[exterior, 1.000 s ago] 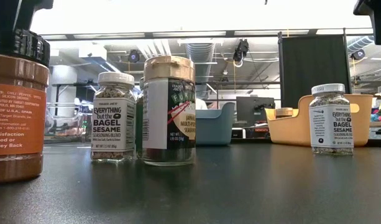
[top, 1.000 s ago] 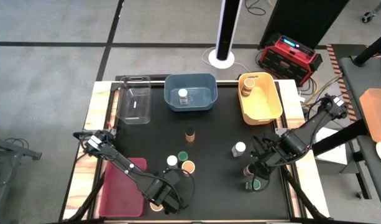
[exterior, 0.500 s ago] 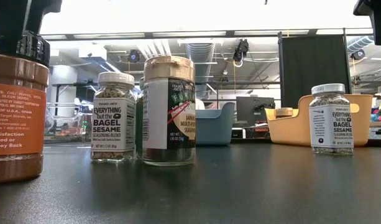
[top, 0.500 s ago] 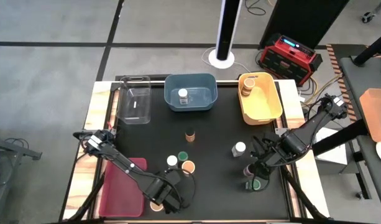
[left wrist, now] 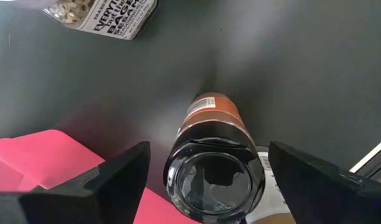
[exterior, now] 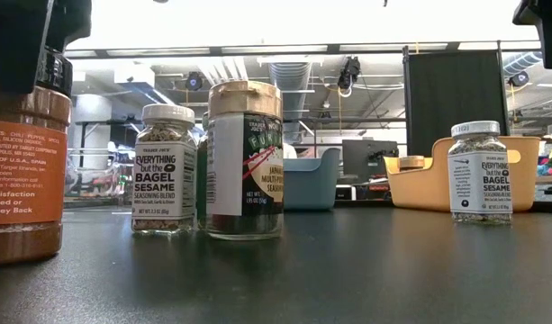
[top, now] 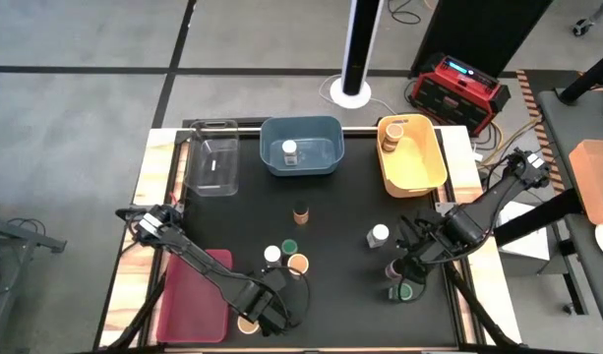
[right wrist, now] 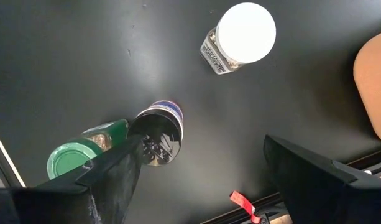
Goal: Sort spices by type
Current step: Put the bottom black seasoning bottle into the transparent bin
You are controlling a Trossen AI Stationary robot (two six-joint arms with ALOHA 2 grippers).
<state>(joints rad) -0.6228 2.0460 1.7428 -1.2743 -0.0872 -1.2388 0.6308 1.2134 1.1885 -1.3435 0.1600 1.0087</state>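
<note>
My left gripper (left wrist: pixel 209 148) is open at the table's near edge (top: pixel 267 315), pointing down over an orange spice jar with a black lid (left wrist: pixel 215 180). One finger stands on either side of the lid. In the low view the jar (exterior: pixel 23 171) stands upright under the dark gripper. My right gripper (right wrist: pixel 202 140) is open and hovers near the right edge (top: pixel 411 265), above a dark-lidded jar (right wrist: pixel 156 134), beside a green-lidded jar (right wrist: pixel 72 158) and a white-lidded jar (right wrist: pixel 245 34). All three stand on the black mat.
Clear bin (top: pixel 214 157), blue bin (top: pixel 326 162) with a white-lidded jar (top: pixel 290 150), and yellow bin (top: pixel 424 167) with a tan-lidded jar (top: pixel 391 133) line the far edge. A red bin (top: pixel 193 295) sits near left. Loose jars (top: pixel 301 212), (top: pixel 271 254), (top: pixel 297 263) stand mid-mat.
My left gripper has come down over the orange jar: in the low view its dark body reaches lower around the lid than a second ago. The jar has stayed in place. My right gripper has kept still.
</note>
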